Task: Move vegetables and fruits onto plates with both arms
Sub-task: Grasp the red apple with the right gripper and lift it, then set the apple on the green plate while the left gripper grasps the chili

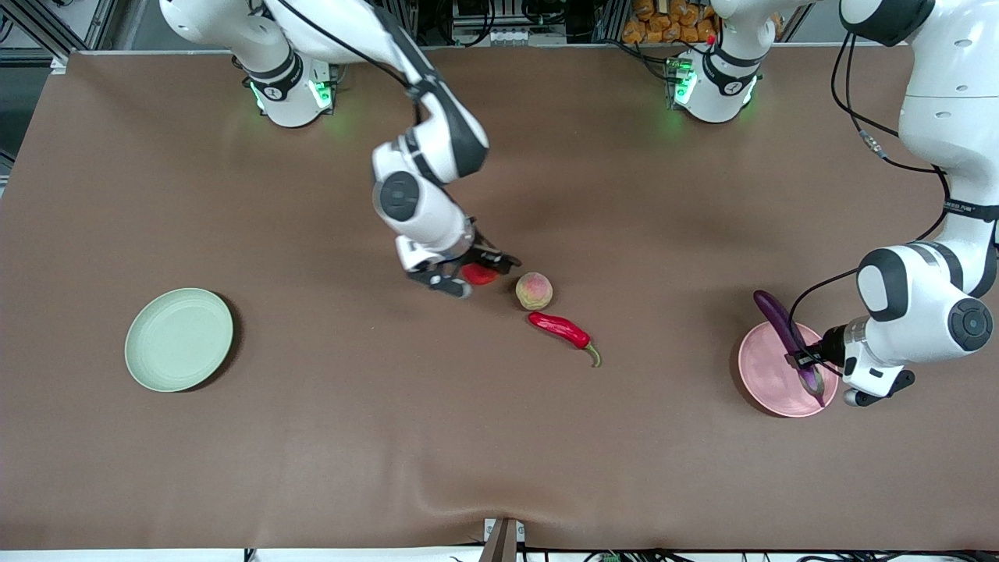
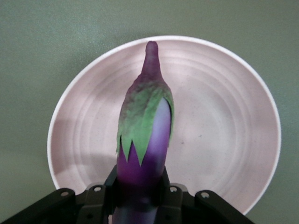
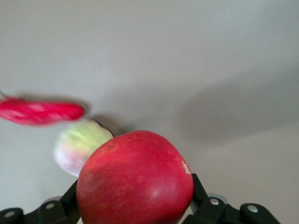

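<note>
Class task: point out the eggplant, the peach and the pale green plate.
eggplant [image 2: 148, 116], left wrist view, green calyx.
peach [image 1: 534, 290], front view, middle of fruit.
pale green plate [image 1: 179, 339], front view, bare centre.

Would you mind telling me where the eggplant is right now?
The eggplant is held in the left hand, over the pink plate at the left arm's end of the table.

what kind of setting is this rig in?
Likely a robotics lab bench: two arms bolted at the edge of a table under a brown cloth, aluminium framing and cabling along that edge, and toy-like produce such as a chili as props.
</note>
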You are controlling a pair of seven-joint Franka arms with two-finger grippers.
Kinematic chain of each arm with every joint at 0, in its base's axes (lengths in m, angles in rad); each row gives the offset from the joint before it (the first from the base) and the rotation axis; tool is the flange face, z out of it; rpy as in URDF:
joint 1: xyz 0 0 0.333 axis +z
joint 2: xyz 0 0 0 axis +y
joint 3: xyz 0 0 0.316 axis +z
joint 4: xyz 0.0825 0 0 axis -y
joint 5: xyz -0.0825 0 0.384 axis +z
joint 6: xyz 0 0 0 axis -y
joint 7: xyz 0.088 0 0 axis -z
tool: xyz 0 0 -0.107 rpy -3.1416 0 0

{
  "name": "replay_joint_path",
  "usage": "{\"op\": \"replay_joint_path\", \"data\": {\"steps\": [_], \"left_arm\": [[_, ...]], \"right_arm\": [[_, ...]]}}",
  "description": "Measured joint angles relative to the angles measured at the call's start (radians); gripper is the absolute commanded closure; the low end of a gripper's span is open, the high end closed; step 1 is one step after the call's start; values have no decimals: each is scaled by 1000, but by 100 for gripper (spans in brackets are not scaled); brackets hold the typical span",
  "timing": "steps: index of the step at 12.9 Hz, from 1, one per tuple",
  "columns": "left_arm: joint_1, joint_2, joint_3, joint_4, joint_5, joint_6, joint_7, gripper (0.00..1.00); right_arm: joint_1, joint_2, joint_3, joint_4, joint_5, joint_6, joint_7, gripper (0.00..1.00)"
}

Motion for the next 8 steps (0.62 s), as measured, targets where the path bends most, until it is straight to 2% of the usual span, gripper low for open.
{"op": "replay_joint_path", "data": {"steps": [2, 4, 6, 8], "left_arm": [[0, 2, 0, 1, 0, 3, 0, 0], [0, 2, 0, 6, 0, 5, 0, 0], [0, -2, -3, 21, 0, 10, 1, 0], [-4, -26, -14, 35, 0, 8, 1, 0]], "right_arm": [[-3, -73, -105, 31, -1, -102, -22, 100], [-18, -100, -168, 109, -1, -172, -81, 100], [-59, -90, -179, 171, -3, -201, -145, 100], [-127, -74, -181, 184, -10, -286, -292, 100]]}}
